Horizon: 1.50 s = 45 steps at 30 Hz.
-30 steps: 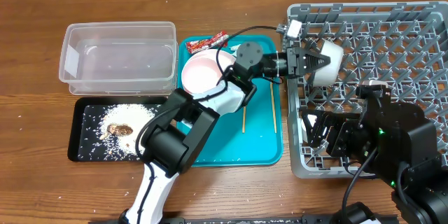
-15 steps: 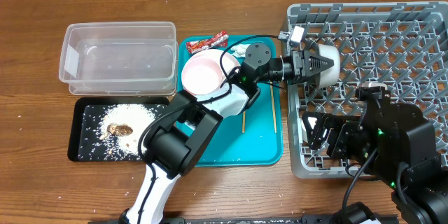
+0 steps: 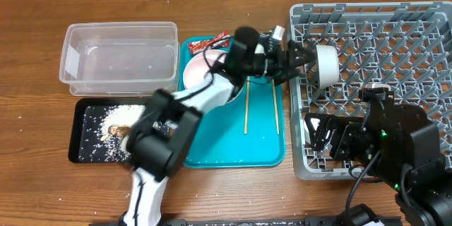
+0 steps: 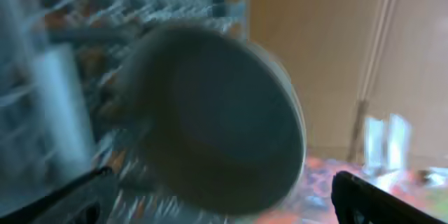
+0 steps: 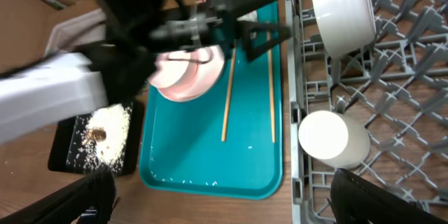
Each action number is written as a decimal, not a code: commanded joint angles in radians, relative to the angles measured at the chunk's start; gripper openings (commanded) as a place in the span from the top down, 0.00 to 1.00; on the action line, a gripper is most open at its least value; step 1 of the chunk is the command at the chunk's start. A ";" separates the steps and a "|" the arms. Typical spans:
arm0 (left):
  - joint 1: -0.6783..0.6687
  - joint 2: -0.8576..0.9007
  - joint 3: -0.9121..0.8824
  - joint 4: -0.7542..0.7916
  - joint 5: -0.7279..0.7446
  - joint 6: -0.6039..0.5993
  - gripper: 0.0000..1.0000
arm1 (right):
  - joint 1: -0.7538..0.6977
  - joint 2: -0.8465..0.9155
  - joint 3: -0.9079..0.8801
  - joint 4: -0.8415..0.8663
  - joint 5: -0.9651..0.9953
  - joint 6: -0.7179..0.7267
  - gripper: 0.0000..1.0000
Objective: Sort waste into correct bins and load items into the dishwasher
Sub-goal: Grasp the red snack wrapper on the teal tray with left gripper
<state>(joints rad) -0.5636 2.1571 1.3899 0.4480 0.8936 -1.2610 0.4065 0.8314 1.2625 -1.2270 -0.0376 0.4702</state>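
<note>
One bowl (image 3: 326, 66) inside the dish rack (image 3: 395, 34)

The white bowl (image 3: 326, 66) stands on edge in the grey rack (image 3: 395, 28), white cup (image 5: 332, 138) nearby.

- Brown wooden table (image 3: 35, 56), a few white specks scattered on it.
- Far left: clear tub (image 3: 67, 63).
- Near left, right beside the tub: black tray (image 3: 79, 141).
- Middle: teal tray (image 3: 233, 148).
- Right: big grey dish rack (image 3: 395, 35).
</note>
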 commanded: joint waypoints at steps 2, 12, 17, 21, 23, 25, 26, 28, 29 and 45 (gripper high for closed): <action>0.041 -0.314 0.003 -0.403 -0.171 0.437 0.00 | -0.003 -0.006 0.013 0.003 -0.002 -0.006 0.00; 0.090 -0.510 0.003 -0.902 -0.831 0.998 0.00 | -0.003 -0.004 0.013 0.002 -0.002 -0.006 0.00; 0.097 -0.403 0.003 -0.854 -1.018 1.139 0.00 | -0.003 -0.004 0.013 0.002 -0.002 -0.006 0.00; 0.132 -0.303 0.003 -0.757 -1.037 1.146 0.00 | -0.003 -0.004 0.013 0.002 -0.002 -0.006 0.00; 0.159 -0.261 0.003 -0.707 -1.033 1.136 0.00 | -0.003 -0.004 0.013 0.002 -0.002 -0.006 0.00; 0.188 -0.217 0.003 -0.657 -1.032 1.134 0.03 | -0.003 -0.004 0.013 0.002 -0.002 -0.006 0.00; 0.199 -0.199 0.003 -0.632 -1.032 1.134 0.05 | -0.003 -0.003 0.013 0.002 -0.002 -0.006 0.00; 0.213 -0.166 0.003 -0.587 -1.032 1.134 0.11 | -0.003 -0.003 0.013 0.002 -0.002 -0.006 0.00; 0.219 -0.151 0.003 -0.566 -1.032 1.134 0.16 | -0.003 -0.001 0.013 0.001 -0.002 -0.006 0.00; 0.222 0.014 0.003 -0.470 -0.944 1.134 0.52 | -0.003 0.079 0.011 -0.025 -0.003 -0.006 0.00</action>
<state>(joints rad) -0.3340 2.1502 1.3956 -0.0284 -0.0853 -0.1314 0.4065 0.8898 1.2625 -1.2495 -0.0380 0.4702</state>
